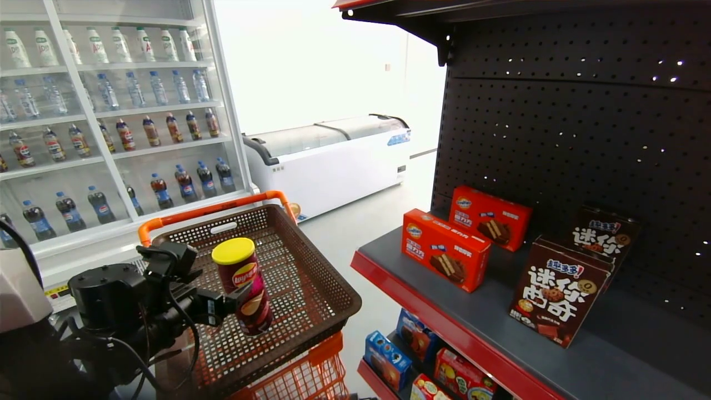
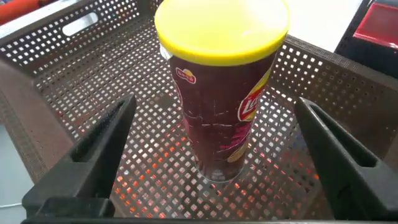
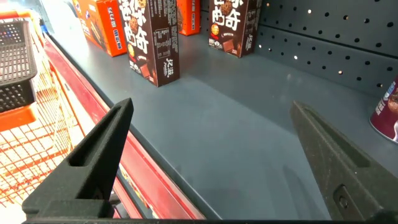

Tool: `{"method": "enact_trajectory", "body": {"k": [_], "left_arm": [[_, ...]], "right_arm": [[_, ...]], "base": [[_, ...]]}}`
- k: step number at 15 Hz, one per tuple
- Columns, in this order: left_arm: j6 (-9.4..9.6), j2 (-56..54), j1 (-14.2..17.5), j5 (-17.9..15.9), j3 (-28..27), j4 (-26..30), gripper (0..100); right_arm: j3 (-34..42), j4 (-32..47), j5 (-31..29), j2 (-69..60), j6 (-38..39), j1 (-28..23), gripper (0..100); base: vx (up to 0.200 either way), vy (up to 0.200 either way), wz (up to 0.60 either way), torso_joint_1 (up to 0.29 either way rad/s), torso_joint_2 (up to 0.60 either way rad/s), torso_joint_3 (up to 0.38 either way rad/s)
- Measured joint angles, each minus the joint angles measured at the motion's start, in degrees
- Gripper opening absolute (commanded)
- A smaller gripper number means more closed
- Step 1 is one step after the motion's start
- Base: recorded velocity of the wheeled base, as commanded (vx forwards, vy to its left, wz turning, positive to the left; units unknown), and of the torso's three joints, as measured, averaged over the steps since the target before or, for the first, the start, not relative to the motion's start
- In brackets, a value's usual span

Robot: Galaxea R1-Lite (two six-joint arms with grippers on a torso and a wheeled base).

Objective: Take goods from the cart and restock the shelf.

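Chip can (image 1: 243, 286) with yellow lid is standing in the brown basket (image 1: 316, 266) of the cart, at the lower left of the head view. The left hand (image 2: 216, 107) is hovering released around it, its two fingers wide apart on both sides and not touching it. The right hand (image 3: 212, 106) is also hanging released, over the grey shelf (image 3: 249, 149), where brown boxes (image 1: 558, 294) are standing at the right of the head view, beside red boxes (image 1: 444, 250).
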Motion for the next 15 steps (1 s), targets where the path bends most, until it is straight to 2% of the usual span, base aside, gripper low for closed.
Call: {"method": "enact_trajectory", "body": {"k": [5, 8, 12, 13, 15], "left_arm": [[1.08, 7.02, 0.32, 0.00, -0.22, -5.35, 100], [3.50, 9.59, 0.30, 0.22, -2.17, -5.41, 100], [3.88, 11.46, 0.26, 1.12, -5.49, -3.91, 100], [3.83, 11.78, 0.21, 1.10, -6.31, -3.47, 0], [3.56, 12.15, 0.15, 1.16, -8.33, -2.65, 0]], "right_arm": [[0.00, 0.00, -0.02, 0.00, 0.00, 0.00, 100], [0.00, 0.00, 0.00, 0.00, 0.00, 0.02, 100], [0.00, 0.00, 0.00, 0.00, 0.00, 0.00, 100], [0.00, 0.00, 0.02, 0.00, 0.00, 0.00, 100], [0.00, 0.00, -0.02, 0.00, 0.00, 0.00, 100]], "base": [[0.000, 0.000, 0.00, 0.000, 0.00, 0.000], [0.000, 0.000, 0.00, 0.000, 0.00, 0.000], [0.000, 0.000, 0.00, 0.000, 0.00, 0.000], [0.000, 0.000, 0.00, 0.000, 0.00, 0.000], [0.000, 0.000, 0.00, 0.000, 0.00, 0.000]]}}
